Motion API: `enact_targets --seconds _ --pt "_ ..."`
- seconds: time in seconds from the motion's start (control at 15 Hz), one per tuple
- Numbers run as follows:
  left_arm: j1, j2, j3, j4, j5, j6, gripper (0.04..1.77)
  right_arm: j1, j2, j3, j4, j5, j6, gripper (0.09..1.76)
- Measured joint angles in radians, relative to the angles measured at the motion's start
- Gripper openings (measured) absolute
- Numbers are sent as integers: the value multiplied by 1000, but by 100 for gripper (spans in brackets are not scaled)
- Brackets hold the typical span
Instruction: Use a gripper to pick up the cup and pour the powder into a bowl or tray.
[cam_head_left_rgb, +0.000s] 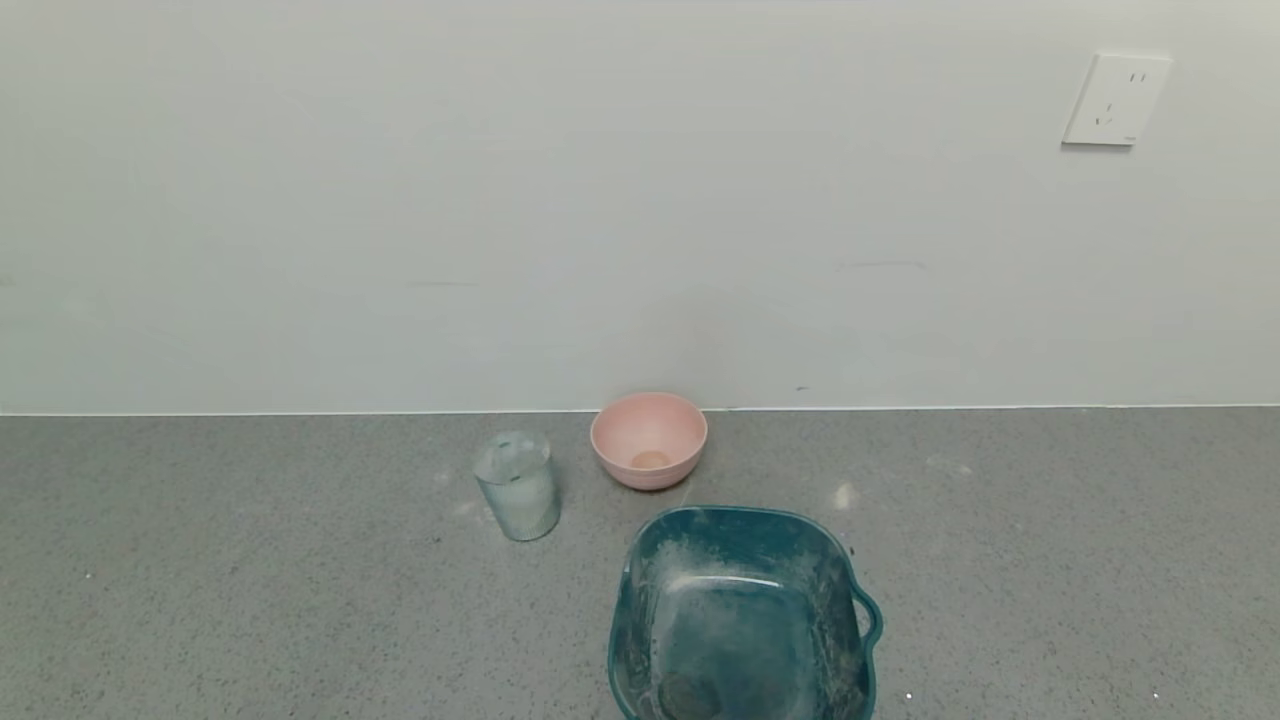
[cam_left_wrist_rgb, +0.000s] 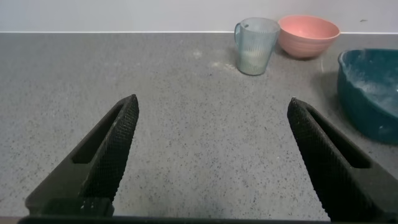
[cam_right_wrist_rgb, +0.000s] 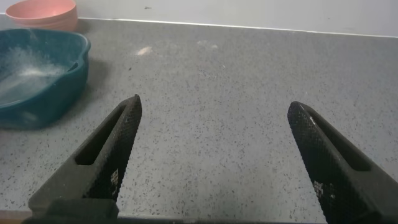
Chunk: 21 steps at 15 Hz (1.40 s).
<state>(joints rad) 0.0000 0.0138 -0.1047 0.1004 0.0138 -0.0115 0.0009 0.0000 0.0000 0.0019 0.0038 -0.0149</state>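
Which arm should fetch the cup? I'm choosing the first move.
Probably the left. The cup stands left of the teal basin, and the left end effector, open, faces it. The open right end effector sees only basin and pink bowl.

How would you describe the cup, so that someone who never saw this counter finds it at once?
Start at the grey counter where it meets the white wall. There a pink bowl stands, with a teal basin nearer the robot. The cup stands left of the pink bowl: the only clear, ribbed glass, upright, with whitish powder inside.
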Motion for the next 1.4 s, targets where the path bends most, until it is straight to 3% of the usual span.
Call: enact_targets --seconds 0.33,0.73,1.13,1.4 --pt "-12 151 -129 10 -12 5 172 0 0 0 0 0 0 171" --pt "-73 557 -333 -7 -25 46 172 0 0 0 0 0 0 171" --pt "-86 1012 -447 -154 -90 96 172 0 0 0 0 0 0 171" --pt "-87 1226 -460 -233 -116 131 172 0 0 0 0 0 0 171"
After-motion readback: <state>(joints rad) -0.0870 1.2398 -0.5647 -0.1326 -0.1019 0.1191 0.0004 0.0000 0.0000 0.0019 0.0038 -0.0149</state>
